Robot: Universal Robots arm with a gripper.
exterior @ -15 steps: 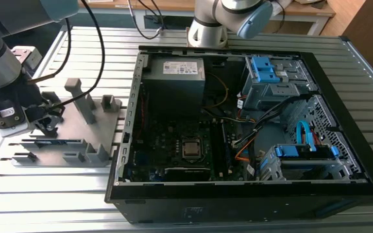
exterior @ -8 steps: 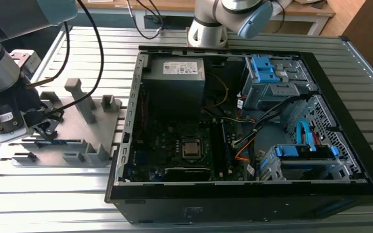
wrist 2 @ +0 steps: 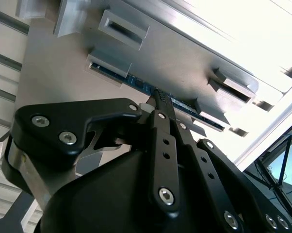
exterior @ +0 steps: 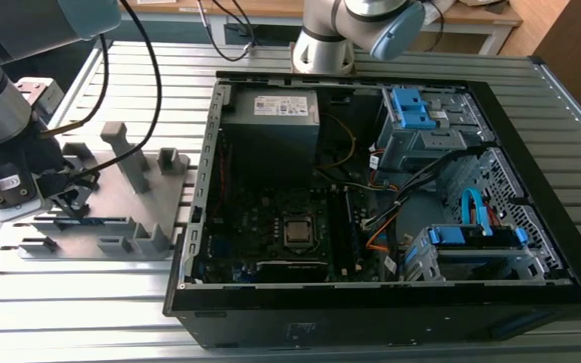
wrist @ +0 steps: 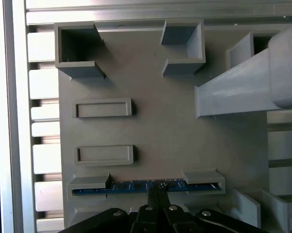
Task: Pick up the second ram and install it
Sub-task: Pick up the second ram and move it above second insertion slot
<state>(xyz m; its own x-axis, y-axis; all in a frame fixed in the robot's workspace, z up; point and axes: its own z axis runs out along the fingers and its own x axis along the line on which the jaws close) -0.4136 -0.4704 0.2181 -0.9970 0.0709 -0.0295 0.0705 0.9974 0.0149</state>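
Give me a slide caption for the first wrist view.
Claw at the middle of the second ram, seated edge-up in the grey holder tray.

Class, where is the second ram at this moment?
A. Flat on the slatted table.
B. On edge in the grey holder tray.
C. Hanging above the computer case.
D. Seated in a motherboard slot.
B: in the first wrist view the second ram sits on edge between two slotted blocks of the grey holder tray, the gripper at its middle.

You see the blue second ram (wrist: 131, 186) in a plain grey tray (wrist: 155, 131), a black gripper (wrist: 156, 190), and a silver, ribbed worktop (exterior: 69, 302).
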